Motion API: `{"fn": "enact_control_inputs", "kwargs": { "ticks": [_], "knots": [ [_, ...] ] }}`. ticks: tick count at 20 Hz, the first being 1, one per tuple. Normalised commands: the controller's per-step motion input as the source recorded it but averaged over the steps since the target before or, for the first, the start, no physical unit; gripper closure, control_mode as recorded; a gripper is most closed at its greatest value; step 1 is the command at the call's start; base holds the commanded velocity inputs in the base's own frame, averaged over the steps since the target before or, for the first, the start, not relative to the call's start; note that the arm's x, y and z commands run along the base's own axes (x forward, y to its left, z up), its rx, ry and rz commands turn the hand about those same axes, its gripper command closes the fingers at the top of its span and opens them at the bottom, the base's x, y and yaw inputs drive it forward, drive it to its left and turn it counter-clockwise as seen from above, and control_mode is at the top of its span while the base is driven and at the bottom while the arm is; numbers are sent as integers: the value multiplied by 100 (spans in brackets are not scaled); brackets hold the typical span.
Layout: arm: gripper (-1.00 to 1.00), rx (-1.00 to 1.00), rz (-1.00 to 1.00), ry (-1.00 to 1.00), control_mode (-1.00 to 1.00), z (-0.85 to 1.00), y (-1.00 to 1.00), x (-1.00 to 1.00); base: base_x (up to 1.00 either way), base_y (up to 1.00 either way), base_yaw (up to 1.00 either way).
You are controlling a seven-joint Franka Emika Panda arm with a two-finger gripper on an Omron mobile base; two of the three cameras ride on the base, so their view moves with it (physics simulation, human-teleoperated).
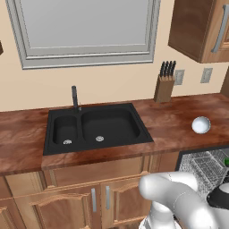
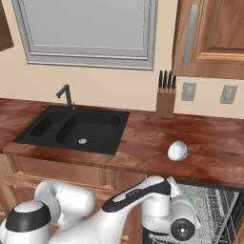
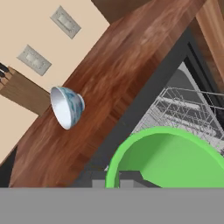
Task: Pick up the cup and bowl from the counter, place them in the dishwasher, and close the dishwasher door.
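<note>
End effector clamped shut on the cup, above the dishwasher rack.

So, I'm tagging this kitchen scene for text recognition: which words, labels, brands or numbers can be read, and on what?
None: no readable text.
Bowl: a faint blue pattern, no letters.
Cup: plain green.
Knife block: unmarked.
Wall outlets: blank plates.
Dishwasher: no brand or label.
</note>
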Motion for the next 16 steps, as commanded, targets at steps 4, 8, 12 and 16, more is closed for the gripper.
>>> {"fn": "enact_control_inputs", "kwargs": {
  "ticks": [4, 8, 12, 16],
  "knots": [
    [100, 16, 0, 11, -100, -30, -29, 1, 0, 0, 0],
    [100, 20, 0, 8, -100, -22, -41, 2, 0, 0, 0],
    [100, 18, 0, 6, -100, -40, -41, 12, 0, 0, 0],
    [100, 10, 0, 6, -100, -55, -28, 24, 0, 0, 0]
  ]
}}
